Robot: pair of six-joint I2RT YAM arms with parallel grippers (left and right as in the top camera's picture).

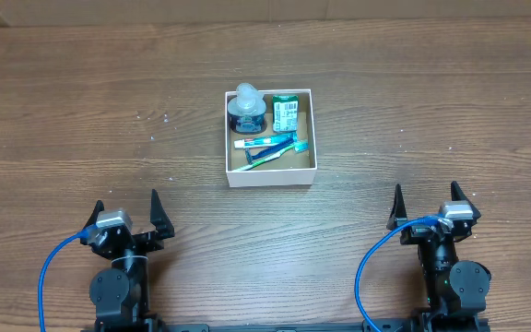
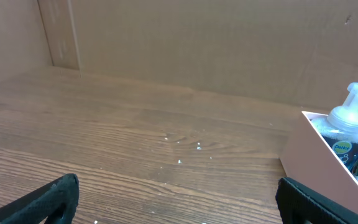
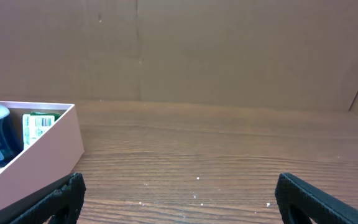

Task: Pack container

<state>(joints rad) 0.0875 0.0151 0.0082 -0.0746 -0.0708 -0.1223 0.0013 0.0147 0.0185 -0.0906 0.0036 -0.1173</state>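
Note:
The container (image 1: 270, 176), a square shallow white box with a brown floor, sits at the table's middle. Inside it are a dark blue pump bottle (image 1: 246, 112), a green carton (image 1: 286, 112) and a blue toothbrush (image 1: 270, 147). The box also shows at the right of the left wrist view (image 2: 309, 155) and at the left of the right wrist view (image 3: 48, 152). My left gripper (image 1: 129, 214) is open and empty near the front left edge. My right gripper (image 1: 427, 205) is open and empty near the front right edge. Both are well apart from the box.
A brown cardboard wall (image 2: 197, 43) stands behind the wooden table (image 1: 109, 120). Blue cables (image 1: 53, 267) run from each arm base at the front edge.

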